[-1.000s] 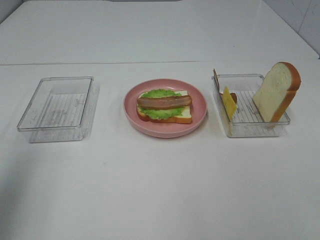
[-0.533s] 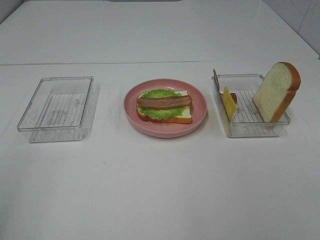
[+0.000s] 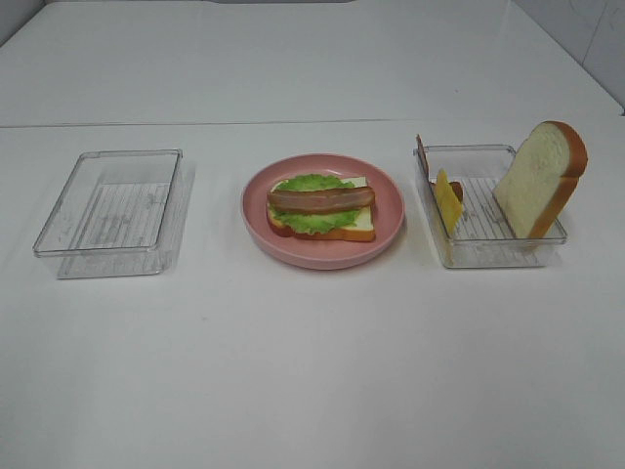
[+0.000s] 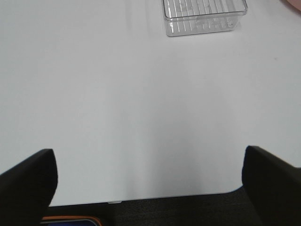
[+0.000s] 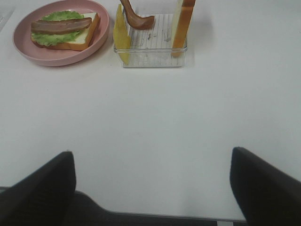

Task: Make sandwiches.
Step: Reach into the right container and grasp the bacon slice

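An open-faced sandwich (image 3: 320, 207) lies on the round pink plate (image 3: 322, 259) at the table's middle: a bread slice, green lettuce and a brown bacon strip on top. The right wrist view shows the same sandwich (image 5: 63, 30) and plate (image 5: 56, 60). In the clear tray on the right (image 3: 488, 256) a bread slice (image 3: 539, 181) stands on edge, with a yellow cheese slice (image 3: 448, 200) and a bacon strip (image 3: 422, 156) leaning at the other end. My left gripper (image 4: 150, 188) and right gripper (image 5: 150, 188) are both open and empty near the table's front edge, outside the exterior view.
An empty clear tray (image 3: 112, 256) sits at the left, also seen in the left wrist view (image 4: 204, 26). A seam (image 3: 195, 124) crosses the white table behind the trays. The table's front edge (image 4: 164, 197) runs just ahead of my left gripper.
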Robot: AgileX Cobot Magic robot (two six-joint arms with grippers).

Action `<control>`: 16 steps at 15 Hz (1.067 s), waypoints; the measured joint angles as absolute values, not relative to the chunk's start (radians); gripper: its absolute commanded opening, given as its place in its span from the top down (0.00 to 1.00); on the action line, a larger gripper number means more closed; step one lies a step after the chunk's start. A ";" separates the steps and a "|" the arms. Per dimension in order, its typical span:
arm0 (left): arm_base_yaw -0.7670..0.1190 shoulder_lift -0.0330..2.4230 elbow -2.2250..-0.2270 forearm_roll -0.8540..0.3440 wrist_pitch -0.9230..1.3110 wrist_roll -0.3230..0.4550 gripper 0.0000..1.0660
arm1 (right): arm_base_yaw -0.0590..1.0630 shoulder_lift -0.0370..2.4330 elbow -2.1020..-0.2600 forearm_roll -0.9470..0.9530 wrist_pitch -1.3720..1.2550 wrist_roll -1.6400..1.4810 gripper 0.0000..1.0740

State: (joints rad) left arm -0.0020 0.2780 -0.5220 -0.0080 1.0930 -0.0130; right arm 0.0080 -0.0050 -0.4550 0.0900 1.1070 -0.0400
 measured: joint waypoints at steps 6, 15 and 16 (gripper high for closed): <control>-0.002 0.266 -0.522 -0.008 1.090 -0.011 0.07 | 0.008 -0.005 -0.455 0.090 1.107 -0.040 0.19; -0.002 0.036 -0.519 -0.009 1.080 -0.011 0.07 | 0.008 -0.005 -0.455 0.090 1.107 -0.040 0.19; -0.002 0.029 -0.519 -0.009 1.080 -0.011 0.07 | 0.008 -0.005 -0.455 0.090 1.107 -0.040 0.19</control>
State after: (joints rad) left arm -0.0020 0.0290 -0.5190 -0.0090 1.0800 -0.0110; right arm 0.0080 -0.0050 -0.4550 0.0900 1.1070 -0.0400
